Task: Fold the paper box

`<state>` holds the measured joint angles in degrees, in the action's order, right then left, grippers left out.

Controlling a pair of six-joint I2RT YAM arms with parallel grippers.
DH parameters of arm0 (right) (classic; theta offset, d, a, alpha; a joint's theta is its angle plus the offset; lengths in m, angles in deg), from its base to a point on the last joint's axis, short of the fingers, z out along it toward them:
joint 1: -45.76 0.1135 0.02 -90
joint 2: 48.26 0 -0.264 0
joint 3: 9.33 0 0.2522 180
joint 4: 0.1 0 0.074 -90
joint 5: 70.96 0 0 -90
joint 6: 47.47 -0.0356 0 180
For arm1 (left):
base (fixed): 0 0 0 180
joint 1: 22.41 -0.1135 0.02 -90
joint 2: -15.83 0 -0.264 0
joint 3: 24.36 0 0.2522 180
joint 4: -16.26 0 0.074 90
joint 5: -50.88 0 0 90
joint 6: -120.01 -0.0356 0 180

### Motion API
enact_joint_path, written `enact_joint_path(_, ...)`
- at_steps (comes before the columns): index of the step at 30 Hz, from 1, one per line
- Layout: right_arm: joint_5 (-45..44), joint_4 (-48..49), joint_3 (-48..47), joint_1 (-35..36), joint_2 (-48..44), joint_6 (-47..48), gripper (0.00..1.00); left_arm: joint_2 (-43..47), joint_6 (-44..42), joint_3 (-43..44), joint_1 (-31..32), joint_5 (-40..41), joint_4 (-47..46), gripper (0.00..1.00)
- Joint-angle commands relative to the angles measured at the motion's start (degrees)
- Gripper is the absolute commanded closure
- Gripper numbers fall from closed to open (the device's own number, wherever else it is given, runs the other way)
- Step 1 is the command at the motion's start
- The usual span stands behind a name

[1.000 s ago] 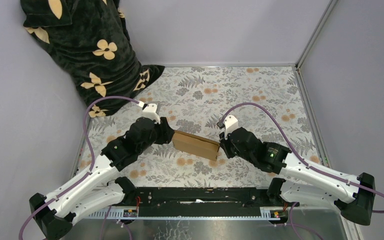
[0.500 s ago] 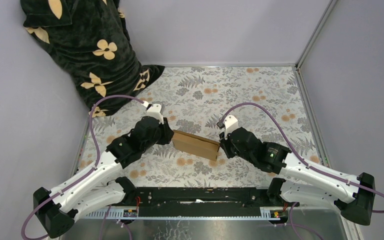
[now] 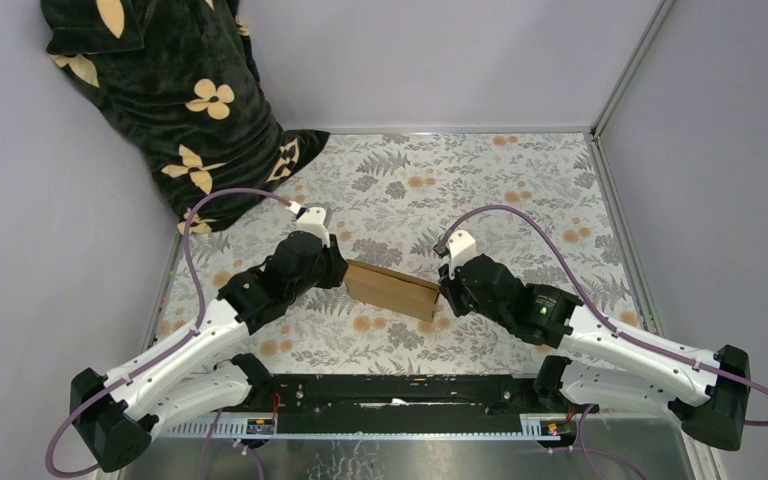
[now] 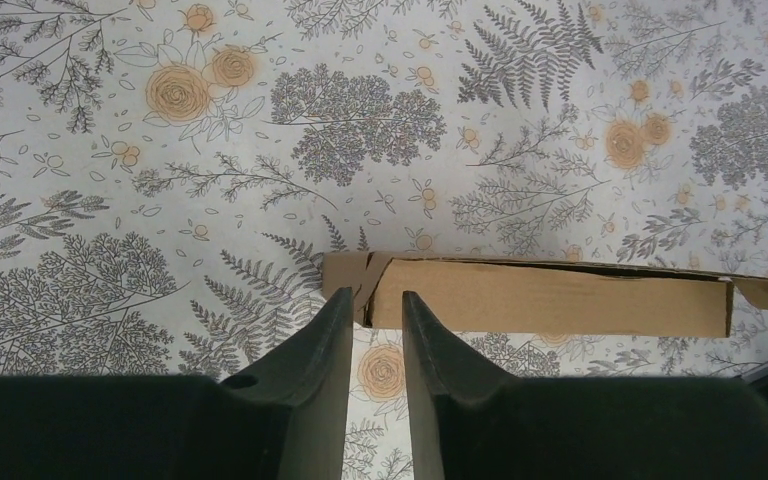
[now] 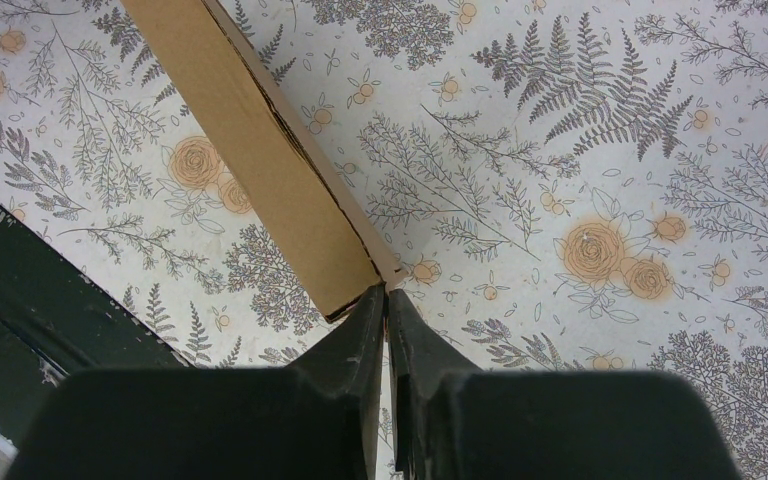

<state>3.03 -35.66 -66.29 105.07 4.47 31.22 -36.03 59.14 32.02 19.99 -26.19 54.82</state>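
Now the right gripper (image 5: 387,293) pinches a corner of the brown cardboard box (image 5: 260,160); whether the left gripper (image 4: 377,296) grasps it, we cannot tell.

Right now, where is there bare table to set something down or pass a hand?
Free: the far table between paper box and back wall, and the right side by the rail. Crowded: cloth in the far-left corner, left fingers and right fingers at the box ends, arm bases nearest.

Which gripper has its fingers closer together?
The right gripper: its fingers almost meet on the paper box's corner flap, while the left gripper's fingers show a clear gap.
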Motion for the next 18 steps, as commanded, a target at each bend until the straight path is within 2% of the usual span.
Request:
enact_joint_path(1, -1.0, 2.6, -0.3, 0.5, 0.1, 0.7, 0.89, -0.9, -1.1, -0.4, 0.9, 2.8, -4.2, 0.69)
enact_joint_path(10, -0.8, 2.9, 0.1, 0.5, 0.0, 0.6, 0.89, -1.4, -2.2, -1.4, 3.1, 5.9, -6.7, 0.72)
enact_joint_path(18, -0.5, 3.0, 0.2, 0.5, 0.0, 0.6, 0.89, -1.8, -2.3, -1.6, 3.4, 6.9, -6.6, 0.78)
